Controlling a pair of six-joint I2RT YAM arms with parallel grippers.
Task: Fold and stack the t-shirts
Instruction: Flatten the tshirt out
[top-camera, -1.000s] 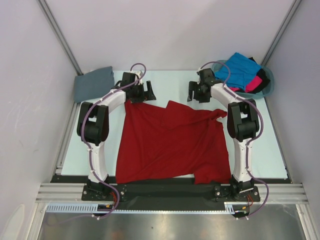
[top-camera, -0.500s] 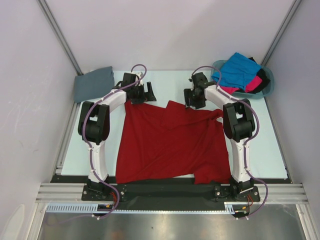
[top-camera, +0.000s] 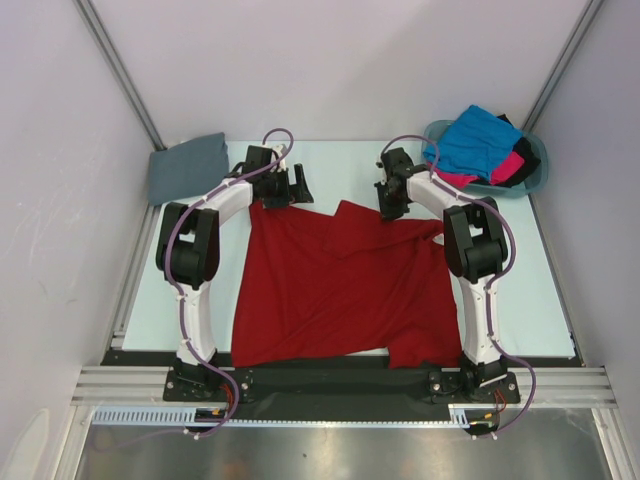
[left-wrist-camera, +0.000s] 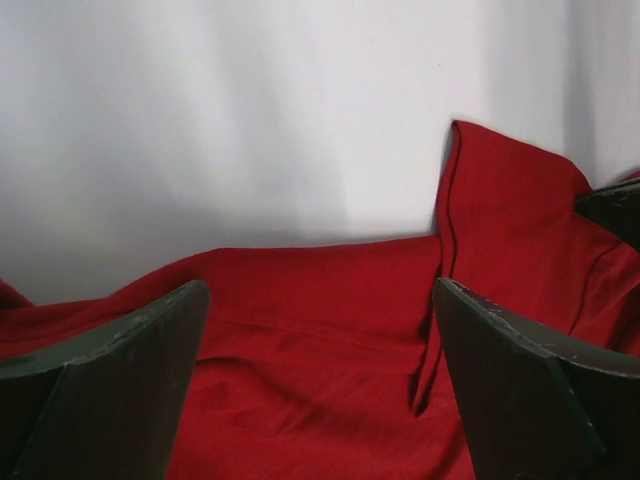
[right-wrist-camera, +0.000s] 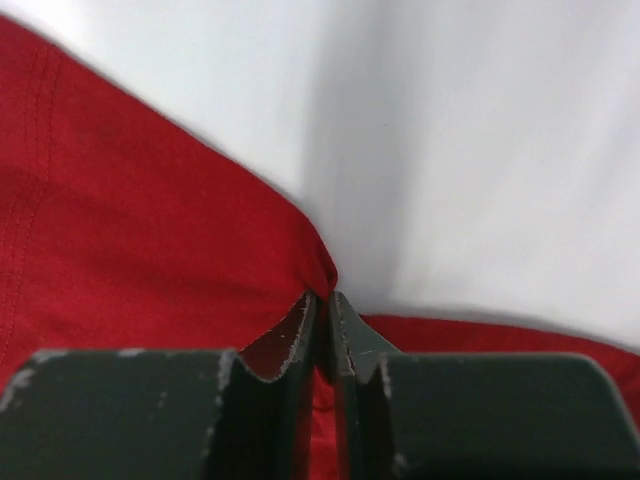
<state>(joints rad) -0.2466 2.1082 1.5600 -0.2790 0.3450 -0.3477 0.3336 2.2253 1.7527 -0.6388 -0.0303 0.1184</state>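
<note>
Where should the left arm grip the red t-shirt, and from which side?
Probably the far left edge of the red t-shirt, from above with fingers astride the hem: it lies spread beneath the open left gripper, level with the spot the right gripper pinches.

I've got plain pale walls (top-camera: 340, 60) left, far and right. Aluminium struts (top-camera: 120, 75) run up both far corners. The desk (top-camera: 535, 290) top is pale mint, with an aluminium rail (top-camera: 340, 385) along its near edge and a brushed metal sheet (top-camera: 340, 455) nearest me. Light is soft and even.
</note>
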